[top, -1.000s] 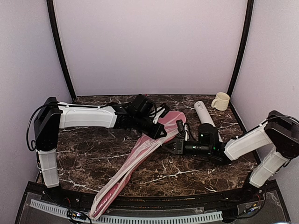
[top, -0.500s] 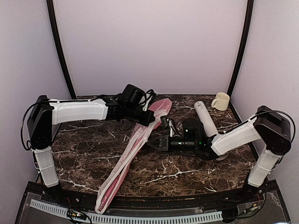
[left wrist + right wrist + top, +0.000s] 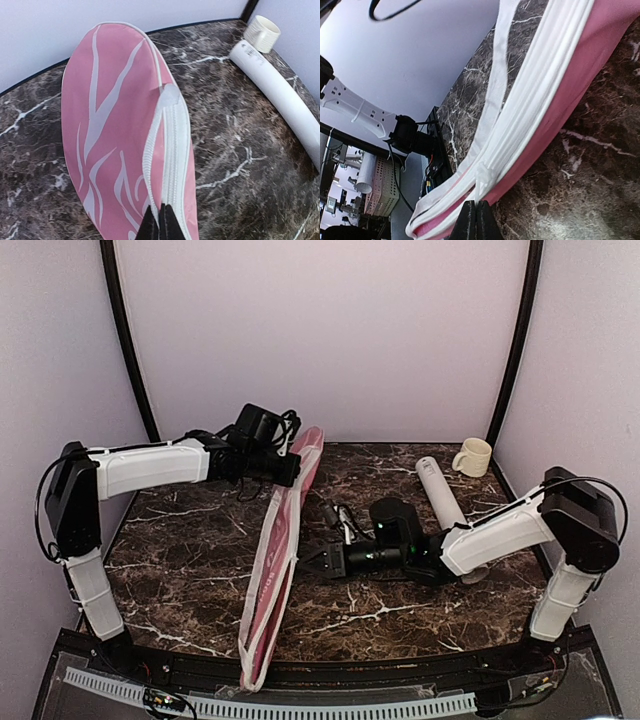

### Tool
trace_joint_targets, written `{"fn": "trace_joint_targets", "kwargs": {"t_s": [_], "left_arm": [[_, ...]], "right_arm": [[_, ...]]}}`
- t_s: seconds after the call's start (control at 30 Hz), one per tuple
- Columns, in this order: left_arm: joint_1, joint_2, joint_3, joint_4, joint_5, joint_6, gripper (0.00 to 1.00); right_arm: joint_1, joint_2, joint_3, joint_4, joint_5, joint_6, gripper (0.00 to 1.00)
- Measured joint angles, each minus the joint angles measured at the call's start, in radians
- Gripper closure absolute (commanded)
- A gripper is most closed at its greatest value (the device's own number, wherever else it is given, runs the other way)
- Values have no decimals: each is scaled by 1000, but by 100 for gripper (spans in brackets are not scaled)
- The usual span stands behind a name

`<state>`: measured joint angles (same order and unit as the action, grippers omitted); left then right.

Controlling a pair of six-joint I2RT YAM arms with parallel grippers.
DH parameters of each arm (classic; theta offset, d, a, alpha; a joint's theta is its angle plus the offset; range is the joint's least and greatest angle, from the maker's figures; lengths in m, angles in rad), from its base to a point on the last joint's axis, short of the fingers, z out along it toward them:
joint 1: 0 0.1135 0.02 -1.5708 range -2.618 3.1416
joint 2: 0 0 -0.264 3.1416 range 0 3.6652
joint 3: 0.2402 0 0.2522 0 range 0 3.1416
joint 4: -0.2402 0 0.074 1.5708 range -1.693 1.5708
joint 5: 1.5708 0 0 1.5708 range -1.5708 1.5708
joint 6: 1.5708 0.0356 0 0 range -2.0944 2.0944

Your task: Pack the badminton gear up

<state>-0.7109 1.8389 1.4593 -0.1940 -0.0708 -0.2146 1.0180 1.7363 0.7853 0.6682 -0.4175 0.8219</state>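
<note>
Pink fabric with pale streaks makes up the racquet cover (image 3: 268, 580), which is held up over the desk (image 3: 180, 580) left of centre, with its broad head at the far side and its narrow end reaching the near edge. The head end is held up off the marble by the left tool (image 3: 293, 472). In the left wrist view its dark fingers (image 3: 150, 227) are seen clenched on the white zip band (image 3: 167, 150) that runs along the cover's edge. The right tool (image 3: 306, 560) is reached in from the right, low over the desk, and is closed against the cover's right edge about midway along. In the right wrist view a small white zip tab (image 3: 484, 176) is gripped between its fingertips. A white tube (image 3: 440, 495) is lying to the right of the cover, well apart from it, and a cream mug (image 3: 473, 456) is set near its far end, by the far right corner.
</note>
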Motion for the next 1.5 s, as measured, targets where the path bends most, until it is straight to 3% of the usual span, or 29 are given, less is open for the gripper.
{"fn": "trace_joint_targets", "kwargs": {"t_s": [0.3, 0.6, 1.0, 1.17, 1.5], "left_arm": [[101, -5, 0, -4, -111, 26, 100], [225, -7, -62, 20, -130, 28, 100], [365, -7, -168, 17, -147, 27, 100], [370, -8, -192, 18, -146, 27, 100], [386, -74, -315, 78, -88, 19, 100]], "right_arm": [[61, -6, 60, -160, -57, -67, 100], [121, -78, 55, -369, -70, -130, 100], [177, -229, -64, -550, -51, -121, 100], [154, -266, -100, -595, 16, -74, 100], [-22, -316, -191, -625, 122, 44, 100]]}}
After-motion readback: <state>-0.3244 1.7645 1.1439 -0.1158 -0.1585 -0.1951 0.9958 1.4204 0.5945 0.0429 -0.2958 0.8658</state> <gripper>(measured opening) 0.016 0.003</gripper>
